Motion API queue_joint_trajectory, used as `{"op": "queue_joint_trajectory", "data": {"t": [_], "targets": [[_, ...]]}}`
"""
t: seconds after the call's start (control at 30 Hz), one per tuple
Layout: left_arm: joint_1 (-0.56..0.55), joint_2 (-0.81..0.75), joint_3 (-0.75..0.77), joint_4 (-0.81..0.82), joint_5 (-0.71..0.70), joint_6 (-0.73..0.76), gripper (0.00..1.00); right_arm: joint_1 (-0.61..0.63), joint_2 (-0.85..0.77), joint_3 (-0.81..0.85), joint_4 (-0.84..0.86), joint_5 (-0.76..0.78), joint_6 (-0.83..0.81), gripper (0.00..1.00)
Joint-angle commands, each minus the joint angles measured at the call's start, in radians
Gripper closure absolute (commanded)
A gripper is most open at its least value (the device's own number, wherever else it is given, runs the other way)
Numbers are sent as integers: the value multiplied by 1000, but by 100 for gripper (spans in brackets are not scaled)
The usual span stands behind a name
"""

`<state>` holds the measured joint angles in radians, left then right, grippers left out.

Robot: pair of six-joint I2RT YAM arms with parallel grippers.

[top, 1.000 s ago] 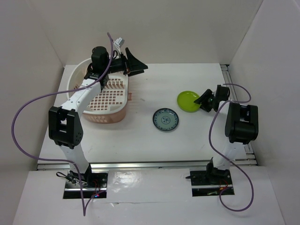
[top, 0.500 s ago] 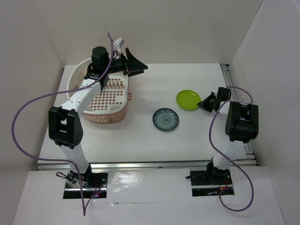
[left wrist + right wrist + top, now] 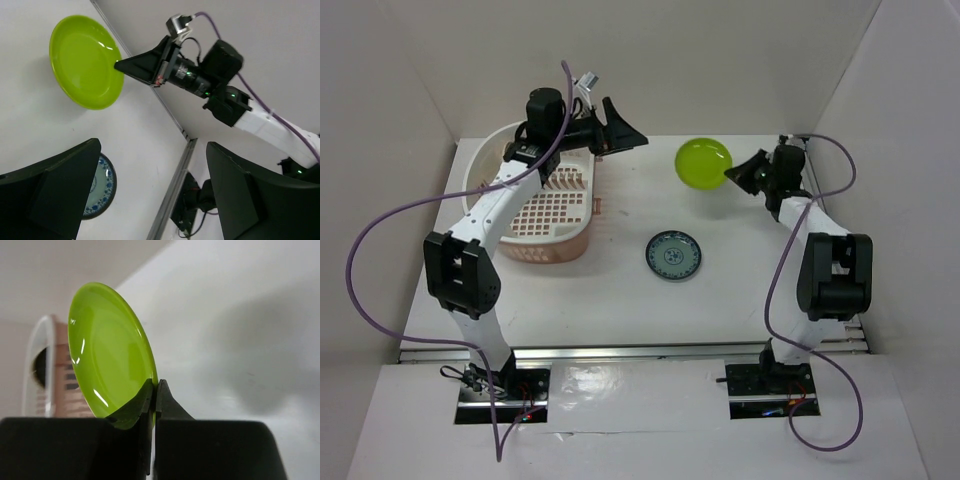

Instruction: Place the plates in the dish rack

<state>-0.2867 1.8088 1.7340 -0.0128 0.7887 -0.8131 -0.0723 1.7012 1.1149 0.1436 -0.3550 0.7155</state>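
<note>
**Lime plate pinched by the right gripper, well to the right of the dish rack**

The right gripper (image 3: 154, 391) is seen closed. Its two black fingers (image 3: 170, 412) are pressed together on the lower rim of the lime green plate (image 3: 107, 347). The plate is held by that edge alone and is tipped steeply, so that it is seen as a slanted oval in the right wrist view. Its glossy hollow face is shown to the left wrist camera. In the top view the plate is carried clear of the table (image 3: 620, 290), and a faint shadow is cast on the white surface below it. It is placed well to the right of the dish rack (image 3: 488, 172), about level with the rack's far end, and is not touched by the rack.

The left gripper (image 3: 623, 135) is held with its fingers (image 3: 55, 195) spread wide apart, and nothing is gripped between them. It is poised just beyond the dish rack's far right corner and is pointed to the right, toward the lime green plate.

The blue-white patterned plate (image 3: 673, 255) is laid flat on the table to the right of the dish rack's near end, apart from it.

The dish rack itself, a white lattice basket on a pinkish base, is crossed by the left arm (image 3: 495, 205). What lies in its far end under that arm cannot be made out.
</note>
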Motion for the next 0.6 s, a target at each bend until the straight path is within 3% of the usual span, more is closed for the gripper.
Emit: {"op": "queue_joint_trajectory", "data": {"t": [0.0,0.3,0.57], "targets": [[-41,9,79,-99,-104,101,0,69,-67,68,114,-88,-19,100],[-51,29,82,-193,-261,176,0,195,-124,148,133,-122,-79,100],[-51,38,82,-225,-322,198,0,206,-126,203,149,-173,-67,100]]}}
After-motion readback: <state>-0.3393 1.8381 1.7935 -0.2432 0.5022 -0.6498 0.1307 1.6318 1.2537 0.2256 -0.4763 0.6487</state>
